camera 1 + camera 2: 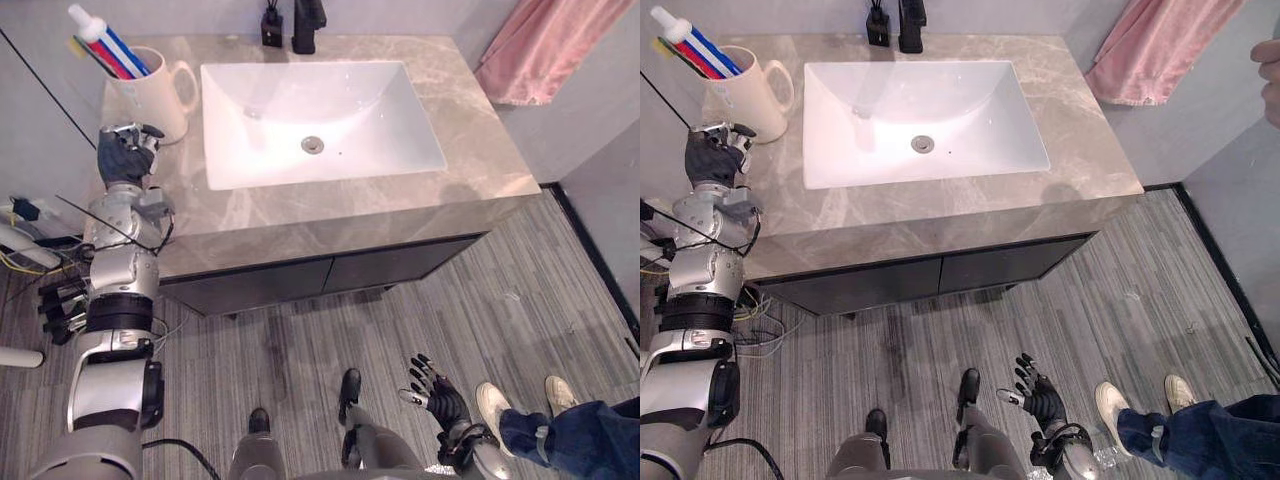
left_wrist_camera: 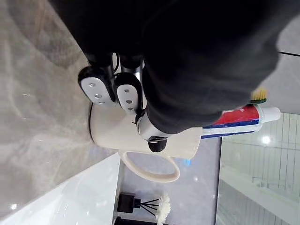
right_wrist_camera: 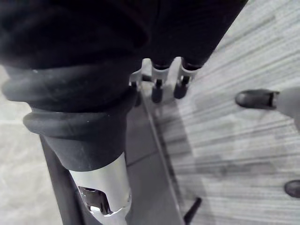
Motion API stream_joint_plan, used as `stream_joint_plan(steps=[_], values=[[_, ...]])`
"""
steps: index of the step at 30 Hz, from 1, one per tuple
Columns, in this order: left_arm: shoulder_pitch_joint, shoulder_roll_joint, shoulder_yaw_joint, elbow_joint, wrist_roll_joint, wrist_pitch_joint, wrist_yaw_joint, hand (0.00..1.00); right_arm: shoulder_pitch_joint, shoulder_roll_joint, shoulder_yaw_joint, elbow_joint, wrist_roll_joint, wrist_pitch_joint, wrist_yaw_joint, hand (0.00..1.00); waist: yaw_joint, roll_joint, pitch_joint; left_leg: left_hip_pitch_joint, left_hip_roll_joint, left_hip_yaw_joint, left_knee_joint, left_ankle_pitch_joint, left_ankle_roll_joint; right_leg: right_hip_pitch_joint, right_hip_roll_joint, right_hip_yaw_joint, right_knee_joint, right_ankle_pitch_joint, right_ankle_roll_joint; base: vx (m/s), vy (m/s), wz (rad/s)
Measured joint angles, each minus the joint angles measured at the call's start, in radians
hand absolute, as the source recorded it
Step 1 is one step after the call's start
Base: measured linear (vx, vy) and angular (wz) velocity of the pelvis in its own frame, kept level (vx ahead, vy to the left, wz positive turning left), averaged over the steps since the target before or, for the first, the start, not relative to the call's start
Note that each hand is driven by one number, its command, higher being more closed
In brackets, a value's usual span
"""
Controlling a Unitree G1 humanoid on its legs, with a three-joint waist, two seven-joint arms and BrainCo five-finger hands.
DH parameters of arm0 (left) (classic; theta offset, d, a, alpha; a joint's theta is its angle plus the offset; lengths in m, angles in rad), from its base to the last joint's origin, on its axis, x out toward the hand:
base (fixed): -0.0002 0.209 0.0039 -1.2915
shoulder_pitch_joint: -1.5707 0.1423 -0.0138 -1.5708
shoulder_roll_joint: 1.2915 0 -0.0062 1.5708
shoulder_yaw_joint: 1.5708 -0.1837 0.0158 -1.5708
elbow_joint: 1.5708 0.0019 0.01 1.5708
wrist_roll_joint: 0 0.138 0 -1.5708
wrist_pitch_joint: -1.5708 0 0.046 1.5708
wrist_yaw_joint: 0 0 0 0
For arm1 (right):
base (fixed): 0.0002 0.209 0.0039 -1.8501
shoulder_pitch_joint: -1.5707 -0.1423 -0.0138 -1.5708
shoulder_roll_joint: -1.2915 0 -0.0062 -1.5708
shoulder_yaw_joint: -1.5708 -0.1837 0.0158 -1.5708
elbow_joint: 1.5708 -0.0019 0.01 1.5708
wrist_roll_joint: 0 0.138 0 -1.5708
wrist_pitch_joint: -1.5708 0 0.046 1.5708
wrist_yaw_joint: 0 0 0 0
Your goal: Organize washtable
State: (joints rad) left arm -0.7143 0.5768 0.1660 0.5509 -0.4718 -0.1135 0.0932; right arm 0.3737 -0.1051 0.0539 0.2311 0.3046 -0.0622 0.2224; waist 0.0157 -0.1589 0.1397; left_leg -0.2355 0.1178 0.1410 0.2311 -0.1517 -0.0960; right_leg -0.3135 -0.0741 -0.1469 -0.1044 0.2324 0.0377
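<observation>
Marble counter (image 1: pixel 470 130) looks close to tidy from where I stand. The cream mug (image 1: pixel 150 95) sits at the upper left with the toothpaste (image 1: pixel 105 40) and a toothbrush (image 1: pixel 78 47) standing in it, and the white sink (image 1: pixel 390 120) is bare. I'd guess little is left beyond placing the mug.

The left hand (image 1: pixel 125 155) is just below the mug, fingers curled nearly closed and holding nothing. The right hand (image 1: pixel 438 395) hangs low at the lower right over the floor, fingers spread and empty.

A black faucet (image 1: pixel 308 25) and a diffuser (image 1: pixel 271 28) stand at top centre, and a pink towel (image 1: pixel 545 45) hangs at the upper right. A person's shoes (image 1: pixel 492 405) are near the right hand. Nothing stands between the left hand and the mug.
</observation>
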Motion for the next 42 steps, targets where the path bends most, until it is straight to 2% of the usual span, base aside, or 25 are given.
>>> stream_joint_plan(steps=[4,7,11,17,21,22,24,25,26,27,28,29,30,34,38,40,41,42], values=[[-0.035,0.020,-0.008,0.000,0.000,0.000,0.001,1.00,-0.011,-0.001,0.003,0.000,0.000,0.000,0.000,0.00,-0.001,-0.010,0.027,-0.020,0.006,-0.003,0.033,-0.013,-0.003,-0.006,0.007,-0.002,0.002,0.004,0.003,0.00,0.056,-0.01],[-0.058,0.025,-0.010,0.001,0.000,-0.001,0.001,1.00,-0.019,-0.001,0.006,0.000,0.000,-0.002,0.000,0.00,-0.001,-0.013,0.042,-0.036,0.014,-0.005,0.061,-0.029,-0.003,-0.009,0.010,-0.003,0.004,0.015,-0.009,0.00,0.079,-0.02],[-0.067,0.027,-0.015,0.002,0.000,-0.003,0.001,1.00,-0.018,-0.001,0.005,0.000,0.000,-0.004,0.000,0.00,-0.001,-0.013,0.045,-0.064,0.021,-0.005,0.094,-0.051,0.003,-0.018,0.011,-0.002,0.004,0.018,-0.005,-0.02,0.106,-0.01],[-0.122,0.055,-0.032,0.010,0.000,-0.005,0.002,1.00,-0.026,0.000,0.006,0.000,0.000,-0.006,-0.001,0.00,0.001,-0.028,0.080,-0.081,0.020,-0.007,0.114,-0.054,0.006,-0.026,0.008,0.004,0.004,0.025,0.011,-0.03,0.076,0.01],[-0.144,0.071,-0.049,0.021,0.000,-0.007,0.003,1.00,-0.026,-0.001,0.008,0.000,0.000,-0.007,-0.001,0.00,0.000,-0.032,0.082,-0.099,0.021,-0.005,0.125,-0.056,0.007,-0.040,0.007,0.011,0.000,0.004,0.062,-0.05,0.057,-0.03],[-0.148,0.074,-0.052,0.022,0.000,-0.008,0.003,1.00,-0.026,-0.001,0.010,0.000,0.000,-0.007,-0.001,0.00,0.000,-0.033,0.084,-0.100,0.021,-0.005,0.126,-0.056,0.007,-0.041,0.007,0.011,0.000,0.002,0.063,-0.03,0.038,-0.02],[-0.172,0.094,-0.069,0.035,0.000,-0.008,0.005,1.00,-0.031,-0.002,0.032,0.000,0.000,-0.007,-0.002,0.00,0.001,-0.038,0.089,-0.102,0.025,-0.004,0.122,-0.054,0.007,-0.042,0.014,0.012,0.000,-0.041,0.094,-0.01,0.030,-0.04],[-0.180,0.104,-0.079,0.038,0.000,-0.009,0.005,1.00,-0.036,-0.002,0.038,0.000,0.000,-0.007,-0.001,0.00,0.001,-0.039,0.092,-0.101,0.028,-0.003,0.119,-0.052,0.007,-0.042,0.018,0.013,0.000,-0.060,0.096,0.02,0.004,-0.09],[-0.194,0.122,-0.089,0.039,0.001,-0.011,0.007,1.00,-0.046,-0.001,0.044,-0.001,0.000,-0.007,-0.001,0.00,0.001,-0.037,0.098,-0.102,0.044,0.000,0.107,-0.045,0.010,-0.044,0.026,0.008,0.000,-0.112,0.114,0.04,-0.017,-0.07],[-0.223,0.134,-0.100,0.049,0.000,-0.013,0.011,1.00,-0.054,0.004,0.046,-0.002,0.000,-0.007,-0.001,0.00,0.003,-0.047,0.101,-0.105,0.046,0.000,0.100,-0.043,0.010,-0.047,0.029,0.010,0.005,-0.085,0.075,0.05,-0.008,0.00],[-0.239,0.143,-0.109,0.050,0.000,-0.013,0.016,1.00,-0.054,0.008,0.047,-0.006,0.000,-0.008,-0.001,0.00,0.000,-0.066,0.104,-0.102,0.033,0.000,0.105,-0.046,0.007,-0.048,0.019,0.012,0.005,-0.044,0.059,0.04,0.007,0.13],[-0.261,0.153,-0.118,0.048,0.000,-0.021,0.020,1.00,-0.058,0.012,0.047,-0.004,0.000,-0.010,-0.002,0.00,0.001,-0.077,0.113,-0.110,0.025,-0.005,0.125,-0.055,0.000,-0.051,0.018,0.012,0.005,0.020,0.003,0.02,0.019,0.09],[-0.278,0.163,-0.116,0.049,0.000,-0.022,0.021,1.00,-0.064,0.012,0.047,-0.006,0.000,-0.010,-0.002,0.00,0.004,-0.074,0.115,-0.126,0.039,-0.006,0.135,-0.058,-0.004,-0.061,0.025,0.014,0.005,0.023,0.004,0.01,0.012,0.05],[-0.307,0.184,-0.125,0.066,0.001,-0.022,0.022,1.00,-0.071,0.011,0.061,-0.006,0.000,-0.010,-0.002,0.00,0.001,-0.072,0.120,-0.134,0.041,-0.014,0.138,-0.063,-0.010,-0.067,0.034,0.015,0.005,0.028,0.008,-0.01,0.010,-0.01],[-0.360,0.183,-0.137,0.146,0.000,-0.021,0.022,1.00,-0.071,0.010,0.065,-0.007,-0.001,-0.011,-0.003,0.00,-0.002,-0.074,0.124,-0.142,0.042,-0.015,0.157,-0.074,0.001,-0.067,0.035,0.047,0.004,0.039,0.024,-0.06,0.071,-0.07],[-0.377,0.190,-0.136,0.155,0.000,-0.023,0.023,1.00,-0.072,0.009,0.065,-0.007,-0.001,-0.010,-0.003,0.00,-0.002,-0.080,0.137,-0.143,0.043,-0.001,0.157,-0.072,0.006,-0.071,0.030,0.063,0.000,-0.040,0.115,-0.10,0.031,-0.20],[-0.387,0.203,-0.133,0.158,0.000,-0.026,0.023,1.00,-0.079,0.007,0.067,-0.007,-0.001,-0.010,-0.004,0.00,0.003,-0.056,0.147,-0.138,0.084,0.015,0.111,-0.043,0.012,-0.075,0.053,0.038,0.010,-0.091,0.117,-0.03,-0.028,-0.26],[-0.413,0.222,-0.135,0.158,0.000,-0.026,0.023,1.00,-0.082,0.007,0.078,-0.007,-0.001,-0.010,-0.002,0.00,0.005,-0.055,0.152,-0.137,0.097,0.005,0.072,-0.020,0.001,-0.075,0.065,0.012,0.071,-0.042,0.019,0.05,-0.012,-0.21]])
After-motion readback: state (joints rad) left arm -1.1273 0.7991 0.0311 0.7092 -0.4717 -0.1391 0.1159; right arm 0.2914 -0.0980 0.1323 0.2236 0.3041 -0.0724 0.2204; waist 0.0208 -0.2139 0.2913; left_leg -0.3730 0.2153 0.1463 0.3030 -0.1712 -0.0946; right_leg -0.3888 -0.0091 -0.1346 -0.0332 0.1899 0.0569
